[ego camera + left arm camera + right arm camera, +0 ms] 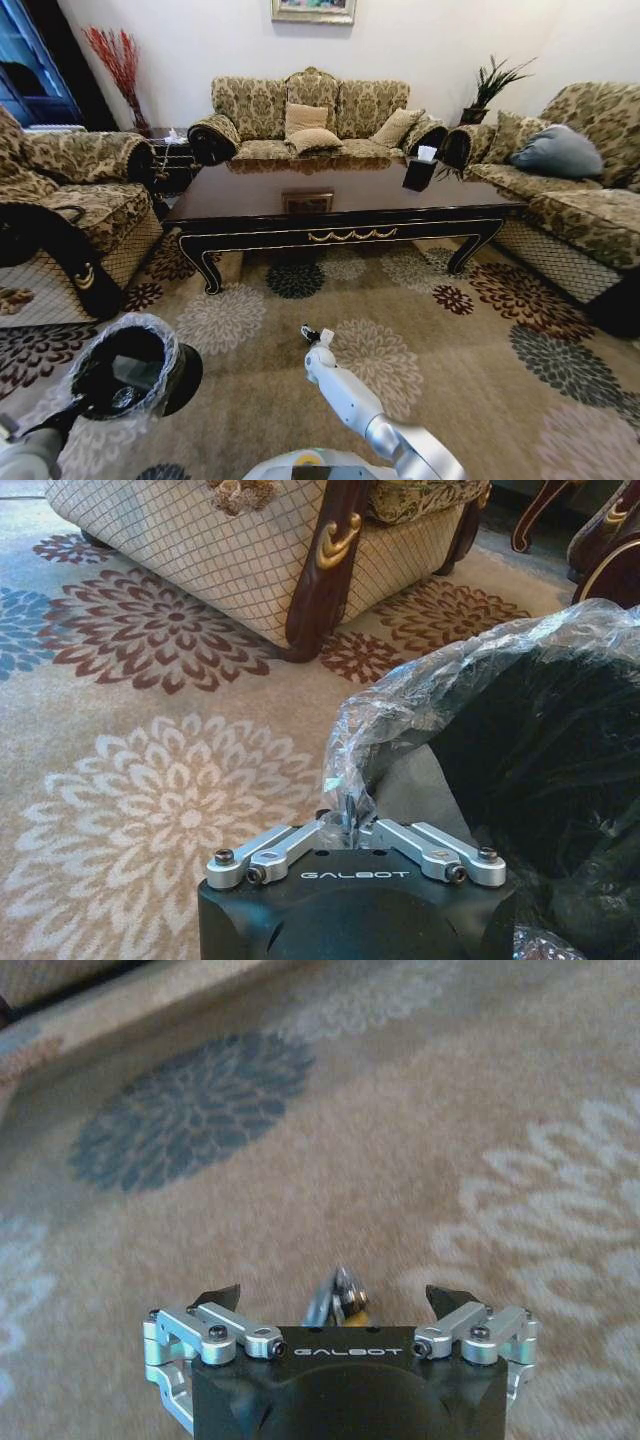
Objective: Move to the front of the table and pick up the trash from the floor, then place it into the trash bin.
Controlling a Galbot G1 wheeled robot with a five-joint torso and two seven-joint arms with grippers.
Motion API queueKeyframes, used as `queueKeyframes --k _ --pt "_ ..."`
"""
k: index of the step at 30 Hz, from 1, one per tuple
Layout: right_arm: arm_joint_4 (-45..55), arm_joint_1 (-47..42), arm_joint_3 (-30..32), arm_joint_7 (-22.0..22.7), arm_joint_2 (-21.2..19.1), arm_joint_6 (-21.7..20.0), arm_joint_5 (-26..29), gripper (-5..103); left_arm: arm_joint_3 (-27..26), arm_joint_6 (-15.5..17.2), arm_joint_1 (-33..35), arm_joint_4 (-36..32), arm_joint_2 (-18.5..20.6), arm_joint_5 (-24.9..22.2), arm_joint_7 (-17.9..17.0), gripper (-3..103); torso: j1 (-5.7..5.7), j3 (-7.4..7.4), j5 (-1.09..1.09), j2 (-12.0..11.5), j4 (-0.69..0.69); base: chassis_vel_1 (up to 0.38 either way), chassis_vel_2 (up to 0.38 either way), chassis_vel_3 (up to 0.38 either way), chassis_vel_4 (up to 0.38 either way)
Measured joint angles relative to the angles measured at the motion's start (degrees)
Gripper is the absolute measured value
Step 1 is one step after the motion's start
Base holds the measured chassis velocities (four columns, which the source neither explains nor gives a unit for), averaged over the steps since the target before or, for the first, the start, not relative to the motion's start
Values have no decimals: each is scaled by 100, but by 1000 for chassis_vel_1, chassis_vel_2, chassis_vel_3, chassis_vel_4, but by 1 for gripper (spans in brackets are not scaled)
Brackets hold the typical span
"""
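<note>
Stands facing the glossy dark wooden coffee table (pixel 340 205); approach looks done. Holds the small round black, plastic-lined trash bin (pixel 140 355) by its rim in the tightly closed left claw (pixel 350 825). Spreads the right claw (pixel 333 1298) wide over the beige flower-patterned floor (pixel 480 390), seemingly empty; pickup probably not yet done.

A furnished living room in a home is shown. A long, glossy dark wood coffee table (pixel 340 205) with gold scroll ornament is set at the centre, on a beige carpet (pixel 450 370) patterned with large flower medallions. The table is ringed by a three-seat sofa (pixel 310 120) and two side sofas (pixel 585 190), all upholstered in gold damask fabric and fitted with cushions. A framed picture (pixel 313 10) is hung on the pale wall above the sofa. A potted plant (pixel 490 85) is placed in one corner and a vase of red branches (pixel 118 65) in the other.
</note>
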Motion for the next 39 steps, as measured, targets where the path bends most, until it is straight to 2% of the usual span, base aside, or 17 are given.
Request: queueKeyframes --k 10,11,12,13,15,18,22,23,25,27,31,33,39 --pt "-97 -54 -78 -145 0 -99 -39 100 -64 0 61 -5 23 -31 3 2 0 0 0 0 1 0 0 0 0" --pt "-103 -58 -81 -170 0 -100 -56 102 -68 0 64 -5 23 -39 7 2 0 0 0 0 0 0 0 0 0" --pt "-108 -63 -85 -199 0 -98 -78 98 -69 0 68 -2 23 -43 11 2 0 0 0 0 0 0 0 0 0" --pt "-108 -63 -85 -199 0 -98 -78 98 -69 0 68 -2 23 -43 11 2 0 0 0 0 0 0 0 0 0" --pt "-129 -71 -87 -232 0 -91 -125 88 -70 0 83 12 16 -45 15 2 0 0 0 0 0 0 0 0 0" --pt "-169 -74 -67 -240 0 -85 -209 83 -69 0 92 17 6 -45 18 2 0 0 0 0 1 0 0 0 0" --pt "-220 -88 8 -227 0 -79 -370 61 -36 0 78 -35 -2 -43 20 2 0 0 0 0 0 0 0 0 0" --pt "-220 -88 8 -227 0 -79 -370 61 -36 0 78 -35 -2 -43 20 2 0 0 0 0 0 0 0 0 0" --pt "-252 -95 66 -213 0 -75 -491 50 -19 0 76 -60 -7 -40 21 2 0 0 0 0 0 0 0 0 0" --pt "-252 -104 76 -210 0 -73 -513 50 -18 0 76 -63 -7 -40 20 2 0 0 0 0 0 0 0 0 0" --pt "-155 -232 96 -204 0 -69 -692 30 -2 0 88 -63 -10 -37 20 2 0 0 0 0 0 0 0 0 0" --pt "-28 -301 56 -203 -3 -63 -736 28 20 0 89 -64 -11 -34 20 2 0 0 -1 0 0 0 0 0 0" --pt "1181 -598 -512 -198 -2 76 -826 28 294 0 -48 -78 -76 92 19 2 0 0 0 0 2 0 0 0 0"
